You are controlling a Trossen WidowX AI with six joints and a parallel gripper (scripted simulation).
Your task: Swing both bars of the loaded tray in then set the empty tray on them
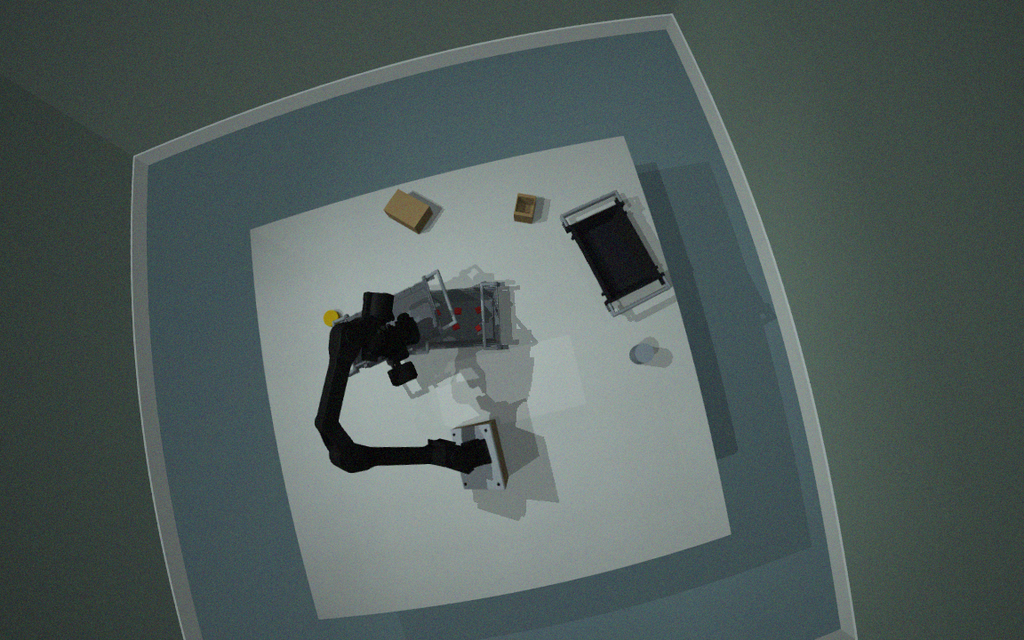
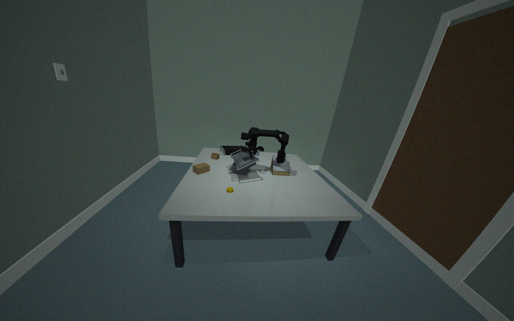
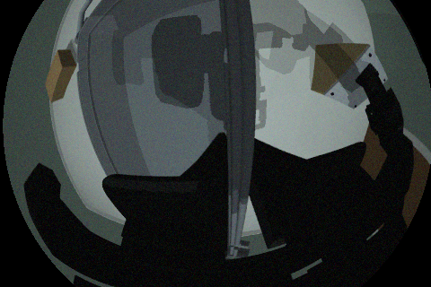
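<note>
The loaded grey tray [image 1: 464, 343] [image 2: 241, 170] stands on the table with red blocks [image 1: 478, 327] inside. Its right wire bar [image 1: 484, 318] lies across its top. Its left end and left bar are hidden under the other tray. My gripper [image 3: 229, 138] [image 2: 251, 156] is shut on a side wall of the empty grey tray [image 1: 412, 306] [image 2: 242, 160] [image 3: 103, 99]. That tray is off the table and tilted, partly over the left part of the loaded tray. One of its own bars [image 1: 443, 298] reaches over the red blocks. Any contact between the trays cannot be made out.
A black tray [image 1: 619, 251] stands at the far right in the overhead view. A cardboard block [image 1: 408, 211] [image 2: 201, 169] [image 3: 57, 82], a small open box [image 1: 524, 208] [image 2: 215, 156], a yellow disc [image 1: 330, 318] [image 2: 230, 190] and a grey cylinder [image 1: 642, 353] stand around the trays.
</note>
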